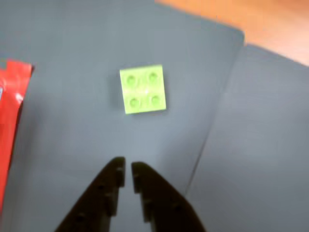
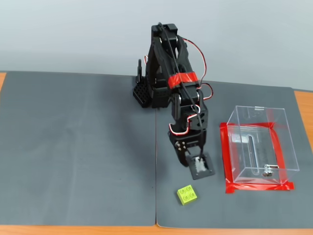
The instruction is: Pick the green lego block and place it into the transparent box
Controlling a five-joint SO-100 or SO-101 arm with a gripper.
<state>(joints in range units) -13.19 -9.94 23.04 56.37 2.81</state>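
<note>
One green block (image 2: 187, 194) lies studs-up on the grey mat (image 2: 78, 147), just ahead of the nearly closed, empty claw (image 1: 128, 166), with the clear box (image 2: 259, 144) off to the fixed view's right.

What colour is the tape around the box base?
Red tape around the transparent box, clearest in the fixed view.

Item count: one small lime-green square plastic brick (image 2: 187, 195) with four round studs; one clear rectangular plastic box (image 2: 259, 143); two dark grey flat mats (image 2: 73, 147); one black robot arm (image 2: 173, 83) with one two-finger gripper (image 1: 128, 166).
</note>
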